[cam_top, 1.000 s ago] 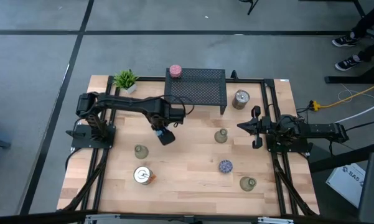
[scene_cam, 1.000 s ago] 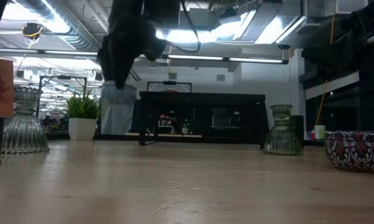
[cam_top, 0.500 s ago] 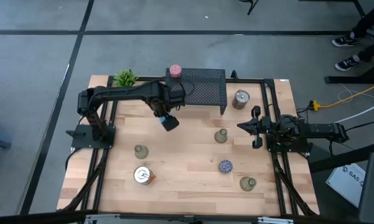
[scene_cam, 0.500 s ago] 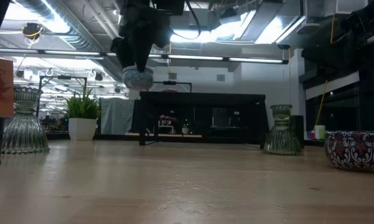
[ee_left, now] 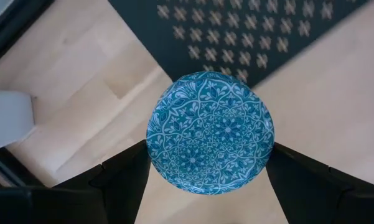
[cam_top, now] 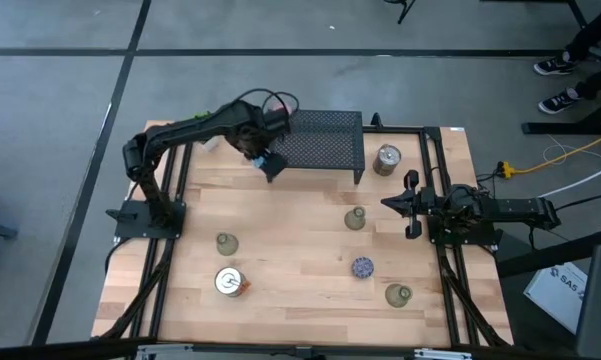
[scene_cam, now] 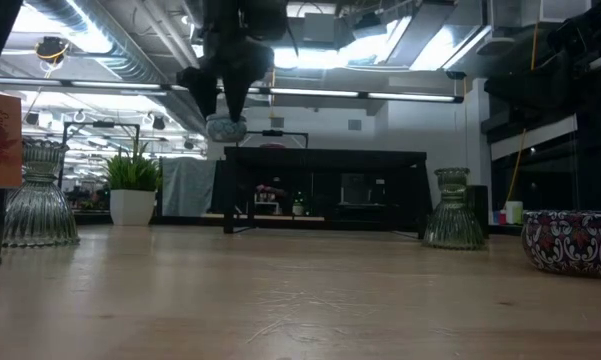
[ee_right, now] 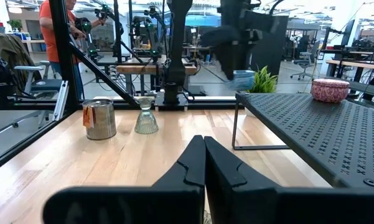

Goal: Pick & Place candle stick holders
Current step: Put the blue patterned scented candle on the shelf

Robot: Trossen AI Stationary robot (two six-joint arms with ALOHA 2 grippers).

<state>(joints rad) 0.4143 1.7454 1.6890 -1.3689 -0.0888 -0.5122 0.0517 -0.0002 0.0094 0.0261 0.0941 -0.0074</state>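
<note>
Left gripper (ee_left: 208, 177) pinches blue holder (ee_left: 210, 132) | upper centre, apparently beside rack (cam_top: 325, 140) edge | you risk clipping it | right gripper (ee_right: 204, 163) pressed together.

**Room and surroundings: workshop floor, lit from overhead**

The tabletop (cam_top: 300, 270) is pale wood in planks, edged by black rails. It stands on a grey floor (cam_top: 60, 90) crossed by dark seam lines. A yellow cable (cam_top: 560, 158) runs over the floor beside the table. At the far corner, a person's dark shoes with white soles (cam_top: 557, 66) rest on the floor.

Seen level, the room behind is an open workshop. Long ceiling light strips (scene_cam: 380, 96) and exposed ducting (scene_cam: 110, 40) hang overhead. Benches, black metal frames (ee_right: 68, 56) and office chairs stand beyond. A person in an orange top (ee_right: 50, 25) stands at the back.
</note>
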